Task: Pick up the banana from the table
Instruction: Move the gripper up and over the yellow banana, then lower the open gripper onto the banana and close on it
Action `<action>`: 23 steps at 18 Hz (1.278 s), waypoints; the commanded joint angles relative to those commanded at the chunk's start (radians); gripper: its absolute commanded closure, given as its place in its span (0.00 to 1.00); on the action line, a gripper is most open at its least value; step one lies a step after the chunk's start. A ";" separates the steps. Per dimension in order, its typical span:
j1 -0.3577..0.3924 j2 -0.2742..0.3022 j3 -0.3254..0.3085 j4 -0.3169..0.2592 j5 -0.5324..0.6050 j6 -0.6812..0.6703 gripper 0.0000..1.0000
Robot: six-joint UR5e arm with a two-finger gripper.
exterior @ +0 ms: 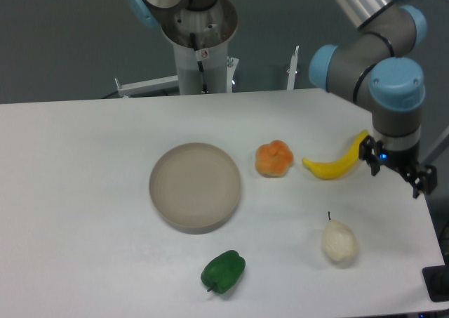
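1. Far left of the gripper: round beige plate (195,186) on the white table (77,191), with a green pepper (223,271) below it near the front edge.
2. Closer in, left of the gripper: lumpy orange fruit (274,158), just beside the banana's left tip.
3. Banana (335,163) lies flat on the table immediately left of the gripper, right tip curving up to the wrist housing; cannot tell if they touch.
4. Below-left of the gripper, well apart: pale pear (339,241).
5. Gripper (400,169) hangs at the table's right edge, holding nothing. Dark fingers look spread, but the actual opening can't be read from this angle.
6. Handling, my read: banana looks light, rigid, smooth, so slippery. Grip across the thick mid-section, jaws square to the curve, not on the tapered ends.
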 joint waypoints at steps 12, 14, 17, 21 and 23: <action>0.028 -0.006 -0.164 0.044 -0.061 -0.033 0.00; 0.028 -0.024 -0.169 0.078 -0.067 -0.046 0.00; 0.028 -0.043 -0.161 0.086 -0.068 -0.044 0.00; 0.026 -0.052 -0.169 0.094 -0.066 -0.044 0.00; 0.026 -0.052 -0.171 0.094 -0.066 -0.046 0.00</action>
